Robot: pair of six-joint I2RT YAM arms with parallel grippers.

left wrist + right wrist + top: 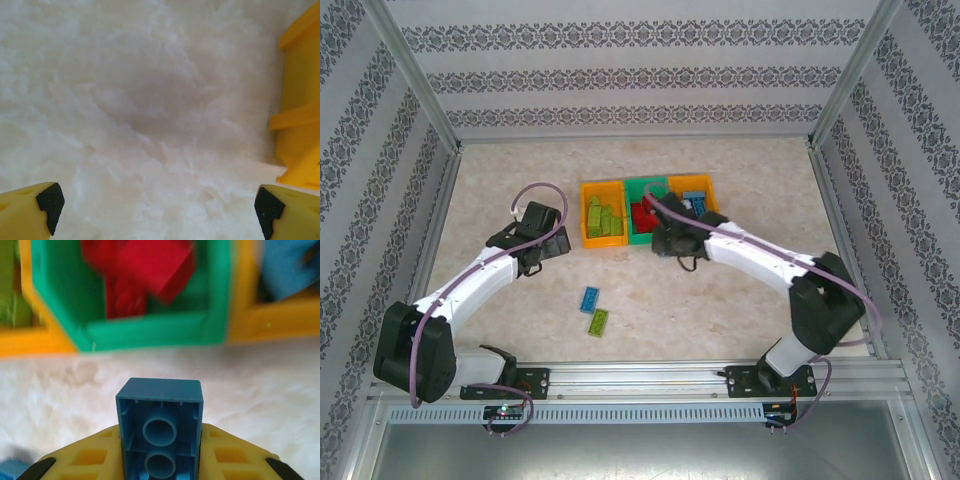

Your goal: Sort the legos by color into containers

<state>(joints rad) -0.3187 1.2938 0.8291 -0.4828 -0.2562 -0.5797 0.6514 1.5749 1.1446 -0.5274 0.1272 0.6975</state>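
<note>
The containers stand in a row at mid-table: a left orange bin with lime green legos, a green bin with red legos, and a right orange bin with blue legos. My right gripper hovers just in front of the green bin, shut on a blue lego whose hollow underside faces the camera. My left gripper is open over bare table, with the left orange bin at its right. A blue lego and a green lego lie loose on the table.
Patterned walls and metal posts enclose the table. The two loose legos lie between the arms, nearer the front rail. In the right wrist view, red legos fill the green bin, flanked by orange bin walls.
</note>
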